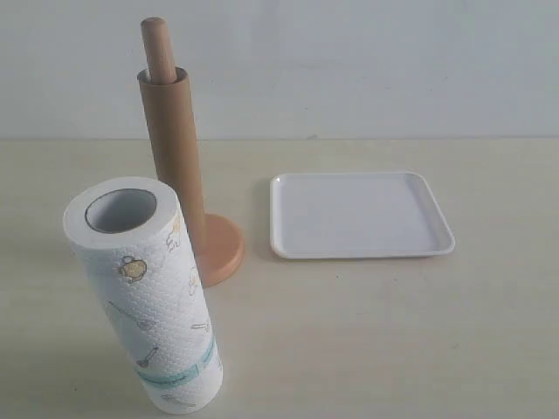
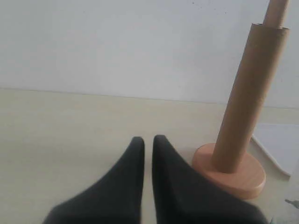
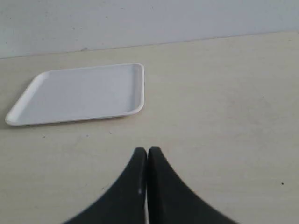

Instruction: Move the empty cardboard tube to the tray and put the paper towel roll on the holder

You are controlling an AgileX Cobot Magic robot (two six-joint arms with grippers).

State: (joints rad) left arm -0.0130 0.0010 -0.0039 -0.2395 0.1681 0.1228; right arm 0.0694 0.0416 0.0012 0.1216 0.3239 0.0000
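Fingers of left gripper [image 2: 148, 140] and right gripper [image 3: 147, 151] pressed together, gripping nothing; empty cardboard tube [image 1: 177, 148] sleeved over holder [image 1: 223, 253]; tray [image 1: 358, 214] apart; paper towel roll [image 1: 144, 297] upright nearby; first step judged unstarted; next: open, clasp tube, lift straight up.

Your left gripper [image 2: 148, 139] shows two smooth matte-black fingers [image 2: 124, 182], broad at the base and curving to narrow rounded tips; your right gripper [image 3: 147, 150] looks identical.
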